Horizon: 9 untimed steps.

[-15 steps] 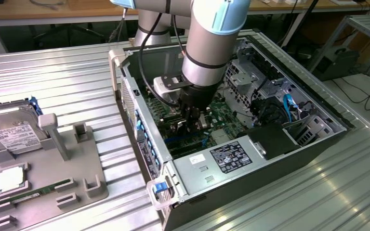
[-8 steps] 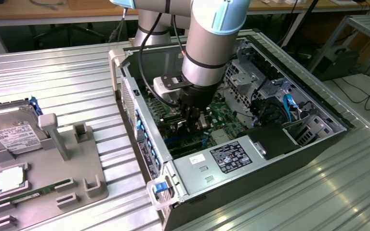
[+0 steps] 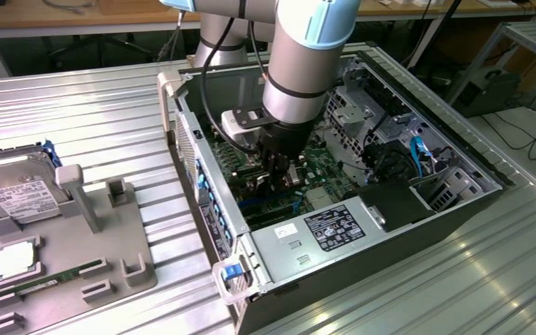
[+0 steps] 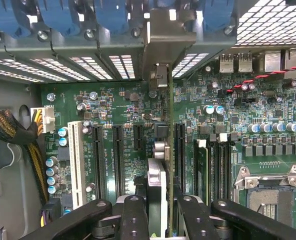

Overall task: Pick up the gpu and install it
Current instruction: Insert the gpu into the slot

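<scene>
The ribbed metal surface [image 3: 82, 105] carried an open case [image 3: 361, 279] lying on its side, with a grey tray [image 3: 109, 237] near it on the exterior view's left. My arm reached down into the case.

My tool [image 4: 160, 217] was closed on the gpu [image 4: 157, 182], one finger [image 4: 133, 215] on each face of the card. In the wrist view I saw the card edge-on, standing upright over the board [image 4: 113, 100]. It ran from between my fingers out to its bracket [image 4: 165, 35], which had reached the rear wall of the case among the blue clips [image 4: 63, 15]. The card sat in line with one of the long slots, with other black slots [image 4: 117, 160] bare just beside it.

In the exterior view my tool [image 3: 278, 164] was low inside the case, near the board and beside the power supply [image 3: 333, 230].

On the tray, well apart from me, lay the hard drive [image 3: 17, 195] and the memory stick [image 3: 49, 279].

I judged the pick-up done and the install well under way: the gpu was in the case, in my grip and lined up over its slot, bracket at the rear opening. I could not tell whether its edge was fully seated. Seating, if not done, and letting go were what remained.
</scene>
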Available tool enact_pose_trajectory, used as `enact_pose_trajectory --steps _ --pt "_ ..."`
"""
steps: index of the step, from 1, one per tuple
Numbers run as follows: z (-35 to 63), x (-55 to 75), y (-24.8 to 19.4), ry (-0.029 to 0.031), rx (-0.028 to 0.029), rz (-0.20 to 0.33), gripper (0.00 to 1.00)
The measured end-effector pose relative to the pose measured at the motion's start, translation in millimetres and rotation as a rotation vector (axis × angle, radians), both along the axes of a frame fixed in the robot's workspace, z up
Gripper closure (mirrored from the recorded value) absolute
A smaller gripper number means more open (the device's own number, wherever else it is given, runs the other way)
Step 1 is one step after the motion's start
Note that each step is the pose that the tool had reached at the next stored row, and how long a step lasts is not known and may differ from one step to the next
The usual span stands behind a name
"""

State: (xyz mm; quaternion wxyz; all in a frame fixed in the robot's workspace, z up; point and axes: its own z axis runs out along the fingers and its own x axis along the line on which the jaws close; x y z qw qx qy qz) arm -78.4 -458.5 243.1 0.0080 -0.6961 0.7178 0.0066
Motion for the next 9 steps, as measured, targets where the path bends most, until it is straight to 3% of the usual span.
enact_pose_trajectory --steps 9 --pt "0.0 -0.2 0.2 0.0000 0.0000 0.000 0.72"
